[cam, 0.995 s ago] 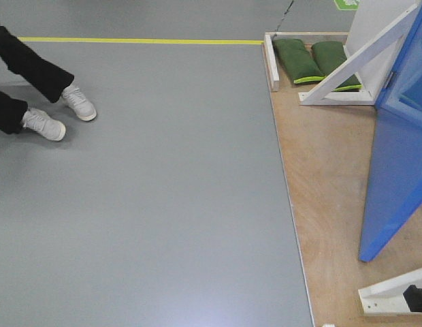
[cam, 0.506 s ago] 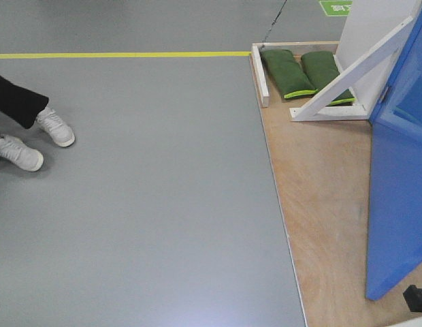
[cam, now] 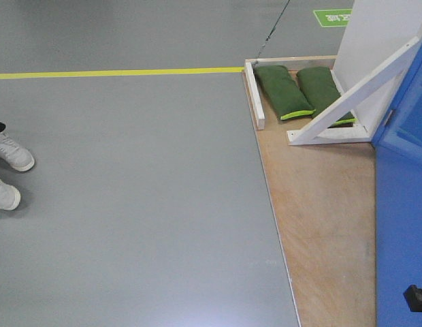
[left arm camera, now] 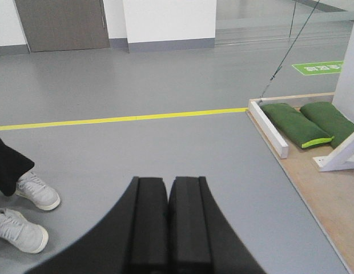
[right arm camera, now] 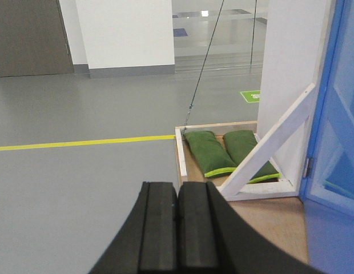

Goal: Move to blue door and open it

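The blue door (cam: 401, 204) stands at the right edge of the front view on a plywood base (cam: 320, 225); its handle is out of view. It also shows at the right edge of the right wrist view (right arm camera: 337, 142), with a hinge on its frame. My left gripper (left arm camera: 168, 182) is shut and empty, over grey floor, far left of the door. My right gripper (right arm camera: 177, 187) is shut and empty, pointing toward the base's near-left corner, with the door off to its right.
A white wooden brace (cam: 347, 102) and two green sandbags (cam: 299, 92) sit on the base beside a white panel (cam: 381, 41). A yellow floor line (cam: 116, 72) runs across. A person's white shoes (cam: 7, 170) stand at the left, also in the left wrist view (left arm camera: 28, 211).
The view has shifted: the door, base and sandbags moved down and left in frame and look nearer; the person's shoes slid to the left edge. Both grippers stay shut.
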`<state>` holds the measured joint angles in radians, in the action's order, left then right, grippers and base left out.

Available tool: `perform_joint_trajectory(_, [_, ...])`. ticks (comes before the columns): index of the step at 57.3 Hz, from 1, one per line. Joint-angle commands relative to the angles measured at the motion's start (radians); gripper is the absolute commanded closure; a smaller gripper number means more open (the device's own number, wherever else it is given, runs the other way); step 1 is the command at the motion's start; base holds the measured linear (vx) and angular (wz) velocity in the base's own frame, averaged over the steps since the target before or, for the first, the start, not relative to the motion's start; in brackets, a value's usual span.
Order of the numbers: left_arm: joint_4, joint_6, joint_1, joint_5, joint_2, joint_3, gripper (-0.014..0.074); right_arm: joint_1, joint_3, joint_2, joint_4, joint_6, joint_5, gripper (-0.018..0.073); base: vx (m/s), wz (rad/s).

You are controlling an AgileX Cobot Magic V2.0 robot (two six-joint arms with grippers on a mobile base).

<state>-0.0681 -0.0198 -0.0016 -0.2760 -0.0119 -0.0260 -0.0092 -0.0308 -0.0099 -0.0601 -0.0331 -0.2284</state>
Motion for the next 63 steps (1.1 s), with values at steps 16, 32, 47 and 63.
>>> perform_joint_trajectory(16, [0.003, -0.007, -0.006, 0.084, -0.012, 0.026, 0.0524, -0.004, -0.001, -0.014, 0.007, -0.006, 0.085, 0.0547, 0.27, 0.05])
perform_joint_trajectory(32, [0.003, -0.007, -0.006, 0.084, -0.012, 0.026, 0.0524, -0.004, -0.001, -0.014, 0.007, -0.006, 0.085, 0.0547, 0.13, 0.07])
perform_joint_trajectory(47, [0.003, -0.007, -0.006, 0.084, -0.012, 0.026, 0.0524, -0.004, -0.001, -0.014, 0.007, -0.006, 0.085, 0.0547, 0.06, 0.03])
perform_joint_trajectory(63, [0.003, -0.007, -0.006, 0.084, -0.012, 0.026, 0.0524, -0.004, -0.001, -0.014, 0.007, -0.006, 0.084, 0.0547, 0.02, 0.01])
